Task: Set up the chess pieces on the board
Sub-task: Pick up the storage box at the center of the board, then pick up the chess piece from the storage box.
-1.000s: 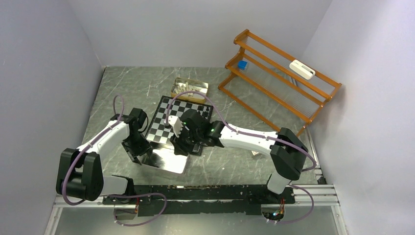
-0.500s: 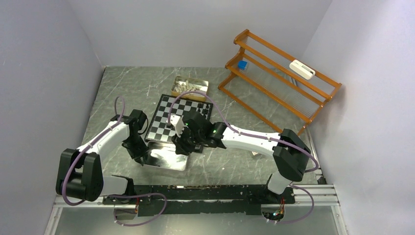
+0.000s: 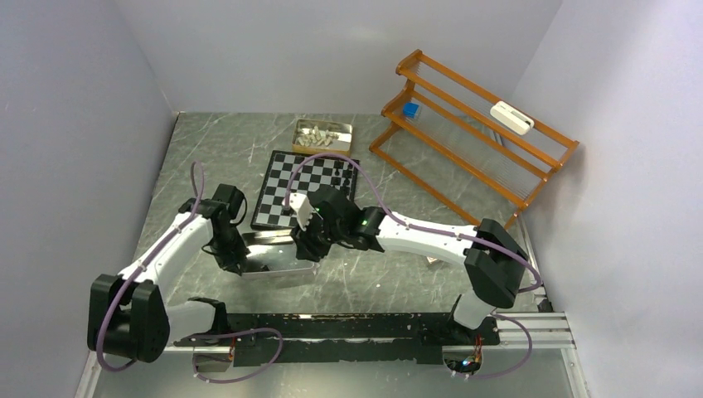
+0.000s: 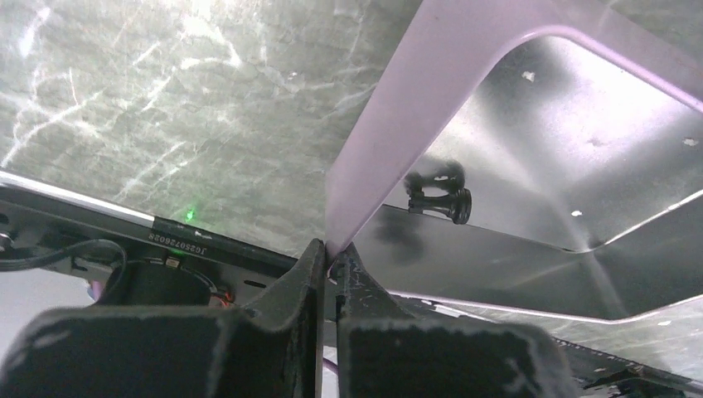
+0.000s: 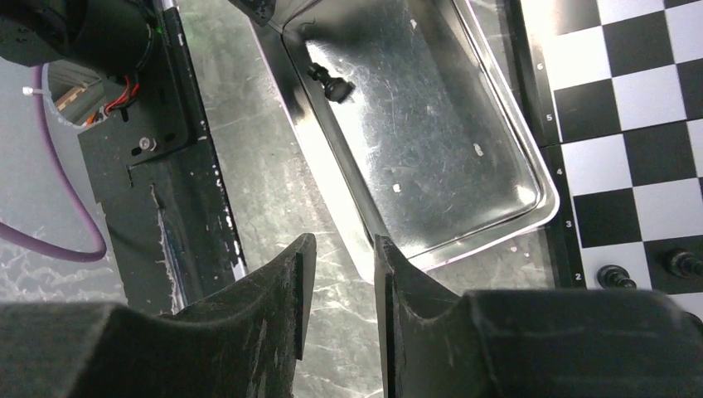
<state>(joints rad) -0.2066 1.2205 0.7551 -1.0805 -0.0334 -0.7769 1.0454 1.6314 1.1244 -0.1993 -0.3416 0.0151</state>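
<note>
Left gripper [image 4: 330, 249]: fingers pinched shut on the left rim of the silver tray [image 4: 398, 116], with no gap visible between the pads.

Tray floor: a single black chess piece [image 4: 443, 201] resting on the metal near the gripped rim, its reflection just beside it.

Right gripper [image 5: 340, 265]: poised by the tray's opposite short rim, near a corner. Fingers narrowly parted with nothing held between them; contact with the rim hard to judge from the wrist view.

Board [image 5: 630, 108]: flat on the table just beyond the tray's far rim, chequered face up.

Two black pawns [image 5: 613, 276]: upright on the board squares nearest the tray's right corner.

Black cluster [image 3: 344, 172]: more dark figures grouped on the side of the board away from the tray.

Small tin [image 3: 322, 137]: beyond the board from the tray, pale figures inside.

Orange rack [image 3: 472, 141]: well apart from the tray, to its far right against the wall.
</note>
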